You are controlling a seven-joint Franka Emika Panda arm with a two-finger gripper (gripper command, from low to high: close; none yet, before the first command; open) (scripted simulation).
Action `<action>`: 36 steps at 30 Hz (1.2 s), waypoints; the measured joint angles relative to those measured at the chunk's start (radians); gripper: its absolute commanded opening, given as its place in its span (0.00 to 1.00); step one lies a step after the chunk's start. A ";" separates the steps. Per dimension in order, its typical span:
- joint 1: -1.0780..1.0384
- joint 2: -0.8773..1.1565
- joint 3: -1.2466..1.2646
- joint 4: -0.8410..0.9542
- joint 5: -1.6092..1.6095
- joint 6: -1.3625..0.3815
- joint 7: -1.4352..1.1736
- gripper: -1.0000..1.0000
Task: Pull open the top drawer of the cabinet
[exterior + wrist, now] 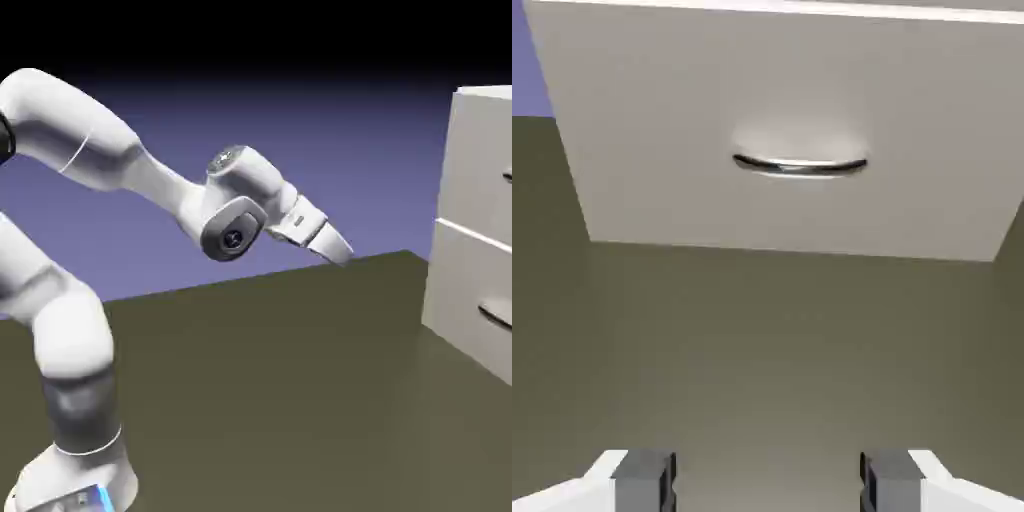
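Observation:
The cabinet (470,220) stands pale grey-white at the exterior view's right edge. Its top drawer (480,160) shows a sliver of dark handle (507,178) cut off by the frame. My gripper (340,250) hangs in the air well to the left of the cabinet, tilted down toward it and touching nothing. In the hand view the grey fingertips (644,478) stand wide apart, so the gripper (767,480) is open and empty. That view faces the lower drawer front (792,120) with its curved bar handle (800,165), and this front reaches down to the table. The top drawer lies above that frame.
The lower drawer (465,300) carries its own dark handle (495,315). The olive-brown table (280,380) stretches between the arm's base (75,480) and the cabinet. The white arm (110,160) arches in from the upper left.

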 measured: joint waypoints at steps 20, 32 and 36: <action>0.725 -0.286 -0.449 0.490 -0.863 -0.114 -0.118 0.50; 1.160 -0.457 -0.718 0.784 -1.381 -0.183 -0.188 0.50; 1.305 -0.514 -0.808 0.882 -1.554 -0.206 -0.212 0.50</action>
